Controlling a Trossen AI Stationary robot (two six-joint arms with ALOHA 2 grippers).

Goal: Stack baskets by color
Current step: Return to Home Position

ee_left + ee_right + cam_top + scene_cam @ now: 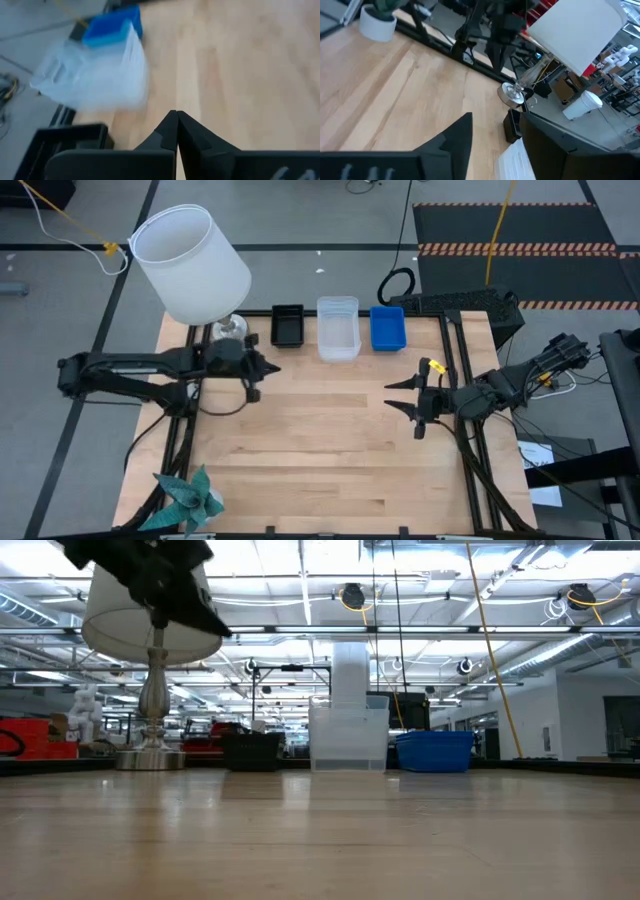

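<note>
Three groups of baskets stand on their bases in a row at the table's far edge: black [288, 325], clear [337, 328] and blue [387, 328]. In the low view the clear stack [347, 725] rises higher than the black [250, 750] and blue [434, 750] ones. My left gripper [272, 367] is shut and empty. It hangs above the table's left middle, near the black basket, tips toward the right. My right gripper [390, 395] is open and empty over the right middle, pointing left. The left wrist view shows the shut fingers [176, 117] short of the clear baskets [95, 70].
A big white lampshade [190, 260] on a silver lamp foot [229, 329] stands at the far left corner, beside the black basket. A teal-leaved plant in a white pot sits at the near left corner. Bare wood [320, 450] lies between the arms and toward the near edge.
</note>
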